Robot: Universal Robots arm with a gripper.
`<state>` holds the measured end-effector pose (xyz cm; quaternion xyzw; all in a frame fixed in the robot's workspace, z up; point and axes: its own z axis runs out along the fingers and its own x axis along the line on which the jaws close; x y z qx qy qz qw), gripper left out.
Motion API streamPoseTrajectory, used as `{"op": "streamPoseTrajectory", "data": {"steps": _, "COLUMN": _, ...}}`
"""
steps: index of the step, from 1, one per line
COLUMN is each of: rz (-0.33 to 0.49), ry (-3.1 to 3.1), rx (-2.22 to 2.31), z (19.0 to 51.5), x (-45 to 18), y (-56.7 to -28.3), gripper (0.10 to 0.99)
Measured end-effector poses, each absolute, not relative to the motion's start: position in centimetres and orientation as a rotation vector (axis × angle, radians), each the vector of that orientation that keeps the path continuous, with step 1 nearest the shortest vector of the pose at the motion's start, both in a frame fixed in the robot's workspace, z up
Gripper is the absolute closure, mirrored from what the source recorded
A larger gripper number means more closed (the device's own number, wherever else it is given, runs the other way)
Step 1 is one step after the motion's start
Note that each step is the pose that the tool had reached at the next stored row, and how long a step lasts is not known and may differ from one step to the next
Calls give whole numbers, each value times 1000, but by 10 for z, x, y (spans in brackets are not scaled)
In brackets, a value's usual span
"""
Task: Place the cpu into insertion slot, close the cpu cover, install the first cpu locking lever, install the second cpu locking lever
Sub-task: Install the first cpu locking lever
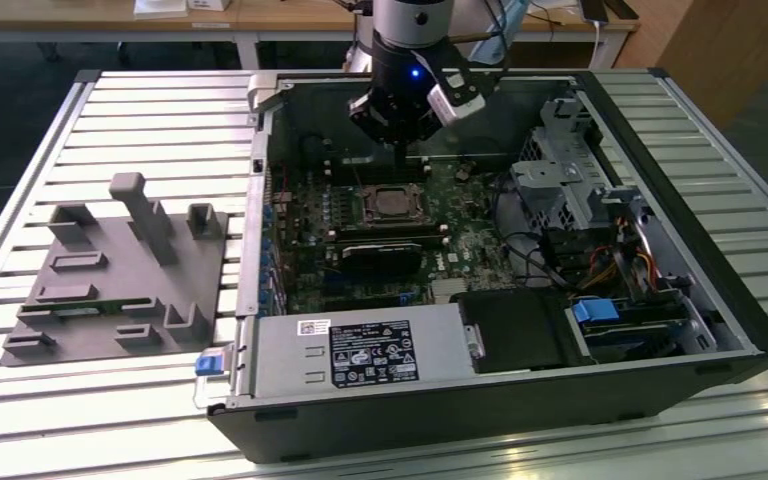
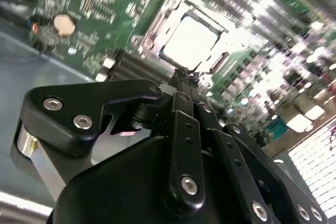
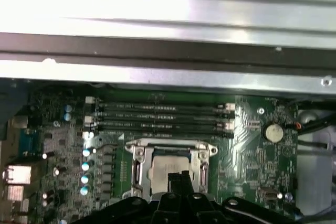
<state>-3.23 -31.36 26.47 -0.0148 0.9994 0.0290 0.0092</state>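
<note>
1 gripper [image 1: 404, 152], tips pressed together on nothing, poised over the board [image 1: 471, 215] at 12 o'clock from the cpu [image 1: 391, 203] in the exterior view. Cpu seated in the slot [image 3: 132, 153], cover [image 3: 202, 169] flat around it, tips just beside the cover's edge.

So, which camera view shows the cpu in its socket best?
The second wrist view: the cpu lies close, its silver top almost whole, just beyond the gripper. In the first wrist view the gripper covers part of it. In the exterior view it is only a small square.
</note>
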Motion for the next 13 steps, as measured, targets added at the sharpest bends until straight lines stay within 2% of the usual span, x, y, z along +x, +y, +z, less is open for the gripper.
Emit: {"op": "streamPoseTrajectory", "data": {"steps": 13, "rz": 94, "ry": 3121, "rx": -31, "z": 263, "x": -55, "y": -314, "gripper": 965}}
